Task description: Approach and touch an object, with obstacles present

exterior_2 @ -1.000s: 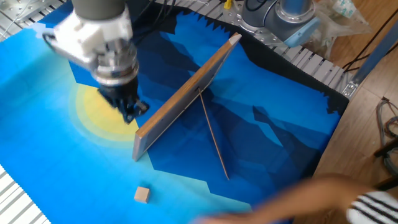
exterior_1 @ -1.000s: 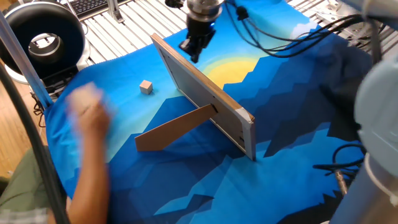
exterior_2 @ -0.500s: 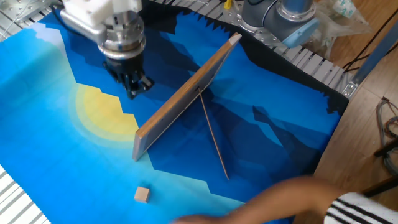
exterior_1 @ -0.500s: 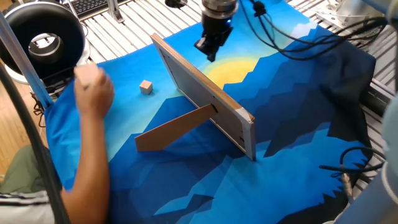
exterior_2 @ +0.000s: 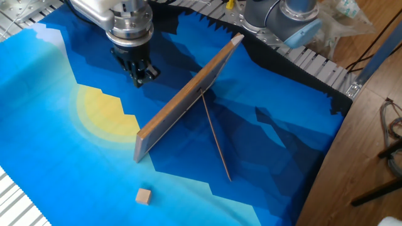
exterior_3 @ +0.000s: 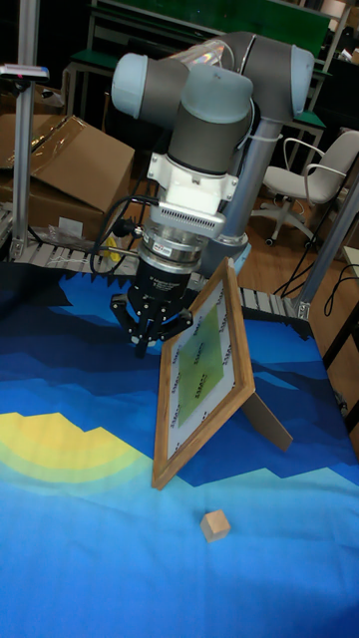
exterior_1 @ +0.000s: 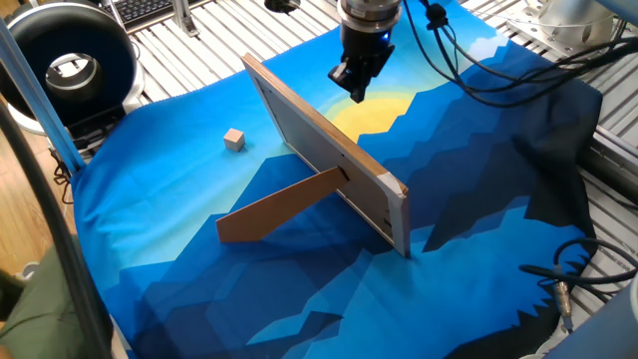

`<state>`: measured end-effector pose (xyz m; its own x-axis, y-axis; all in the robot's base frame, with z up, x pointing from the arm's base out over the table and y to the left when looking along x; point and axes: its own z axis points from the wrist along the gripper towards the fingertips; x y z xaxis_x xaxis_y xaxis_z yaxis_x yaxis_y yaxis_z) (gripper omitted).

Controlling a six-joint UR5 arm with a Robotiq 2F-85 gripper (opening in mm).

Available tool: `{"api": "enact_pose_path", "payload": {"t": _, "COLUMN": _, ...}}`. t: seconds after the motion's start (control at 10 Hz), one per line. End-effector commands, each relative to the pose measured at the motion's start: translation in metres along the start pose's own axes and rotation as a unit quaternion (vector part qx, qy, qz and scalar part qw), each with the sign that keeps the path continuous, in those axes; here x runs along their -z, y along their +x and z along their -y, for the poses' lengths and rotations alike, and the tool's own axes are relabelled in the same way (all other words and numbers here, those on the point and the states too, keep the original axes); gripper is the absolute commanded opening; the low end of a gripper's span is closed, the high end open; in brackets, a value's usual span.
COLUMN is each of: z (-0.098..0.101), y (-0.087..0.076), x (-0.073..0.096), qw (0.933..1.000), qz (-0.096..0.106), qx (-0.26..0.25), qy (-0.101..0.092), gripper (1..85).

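The claw (exterior_1: pixel 358 89) points down above the blue cloth (exterior_1: pixel 469 199), its fingers drawn close together and holding nothing. It hangs on one side of the upright board (exterior_1: pixel 329 160), which a brown plank (exterior_1: pixel 279 207) props up. The cube (exterior_1: pixel 234 140) lies on the cloth on the board's other side, well apart from the claw.

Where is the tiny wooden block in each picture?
One fixed view: the block sits left of centre on the blue cloth, left of the standing board.
The other fixed view: the block is near the bottom edge, below the board's near end.
Tall fixed view: the block is low in the picture, just below the board's bottom corner.
Shared landmark: the standing board.
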<state>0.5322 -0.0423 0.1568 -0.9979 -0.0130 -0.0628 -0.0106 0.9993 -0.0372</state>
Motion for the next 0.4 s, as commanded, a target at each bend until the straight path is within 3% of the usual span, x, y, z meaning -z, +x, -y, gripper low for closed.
{"api": "enact_pose_path", "payload": {"t": 0.0, "z": -0.0018, "y": 0.0027, "x": -0.0021, "qw": 1.0000, "qz": 0.003, "qx": 0.003, "qy": -0.009, "gripper": 1.0}}
{"api": "enact_pose_path", "payload": {"t": 0.3, "z": 0.0015, "y": -0.0013, "x": -0.0041, "qw": 0.9998, "qz": 0.014, "qx": 0.013, "qy": -0.003, "gripper": 1.0}}
